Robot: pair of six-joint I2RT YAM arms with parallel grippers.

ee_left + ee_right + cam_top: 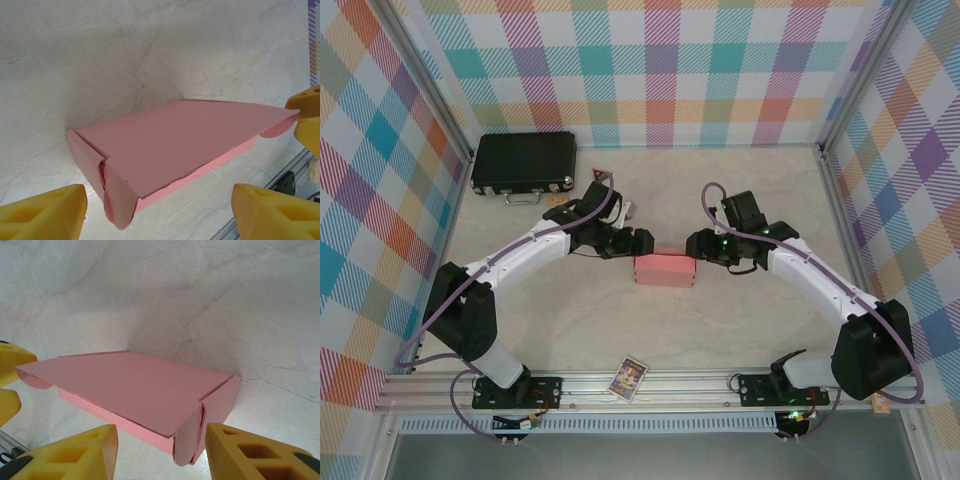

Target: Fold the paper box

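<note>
The paper box (665,270) is a small pink rectangular box lying on the table between my two grippers, its lid down and slightly raised at the front edge. My left gripper (640,243) is at its left end and stands open. In the left wrist view the box (170,145) lies ahead of the left gripper (157,215), with a rounded corner flap (119,200) hanging between the wide-apart fingers, touching neither. My right gripper (693,245) is at the right end. The right gripper (160,455) is open astride the box's (135,390) near corner flap (187,442).
A black hard case (523,162) with metal latches lies at the back left. A small picture card (629,378) rests on the front rail (720,385). Chequered walls close in the table on three sides.
</note>
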